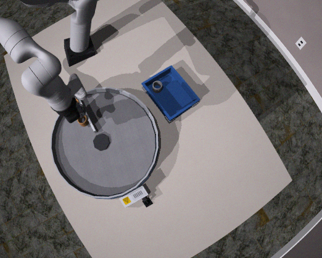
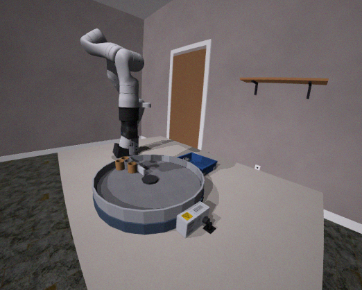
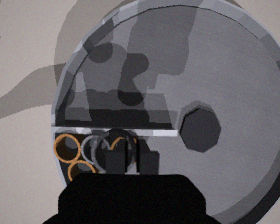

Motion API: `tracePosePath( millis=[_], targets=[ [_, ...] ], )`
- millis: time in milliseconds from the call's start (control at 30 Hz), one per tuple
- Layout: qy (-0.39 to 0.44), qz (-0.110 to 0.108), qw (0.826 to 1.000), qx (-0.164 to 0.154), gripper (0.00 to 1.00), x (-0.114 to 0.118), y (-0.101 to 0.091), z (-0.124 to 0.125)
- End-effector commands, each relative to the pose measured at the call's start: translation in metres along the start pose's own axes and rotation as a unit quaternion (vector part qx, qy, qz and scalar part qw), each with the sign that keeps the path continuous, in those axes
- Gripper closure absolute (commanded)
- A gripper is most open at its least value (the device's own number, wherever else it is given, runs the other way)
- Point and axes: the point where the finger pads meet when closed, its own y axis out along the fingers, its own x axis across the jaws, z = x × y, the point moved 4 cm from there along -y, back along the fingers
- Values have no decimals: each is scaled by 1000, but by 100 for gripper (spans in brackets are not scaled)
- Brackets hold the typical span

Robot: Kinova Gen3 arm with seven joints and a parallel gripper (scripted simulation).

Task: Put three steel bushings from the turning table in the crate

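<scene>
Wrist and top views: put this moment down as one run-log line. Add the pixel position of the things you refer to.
gripper [image 2: 132, 141] [image 3: 132, 150]: shut on steel bushing [image 2: 134, 149] [image 3: 118, 132] | height: above turning table [image 1: 122, 160] [image 2: 154, 195] [image 3: 241, 75] | crate [image 1: 178, 100] [image 2: 206, 164]: one steel bushing inside | release: not yet

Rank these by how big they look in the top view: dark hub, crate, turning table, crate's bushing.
1. turning table
2. crate
3. dark hub
4. crate's bushing

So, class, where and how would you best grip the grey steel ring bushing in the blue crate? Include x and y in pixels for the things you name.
I'd pinch the wall of the grey steel ring bushing [image 1: 157, 91] [image 2: 186, 159] facing the blue crate's [image 1: 184, 109] [image 2: 209, 169] middle, coming straight down: it stands upright, bore open upward, near a corner, with more room on that side.
</scene>
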Motion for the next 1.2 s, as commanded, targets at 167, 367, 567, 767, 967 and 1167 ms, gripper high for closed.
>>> tracePosePath(
  millis=[167, 367, 567, 767, 967, 1167],
  targets=[
    [-1, 0, 1000, 0, 100, 12, -1, 31],
    [-1, 0, 1000, 0, 100, 20, -1, 51],
    [-1, 0, 1000, 0, 100, 20, -1, 51],
    [-4, 2, 1000, -1, 100, 33, -1, 88],
    [-4, 2, 1000, -1, 100, 37, -1, 98],
    [-4, 2, 1000, -1, 100, 37, -1, 98]
  ],
)
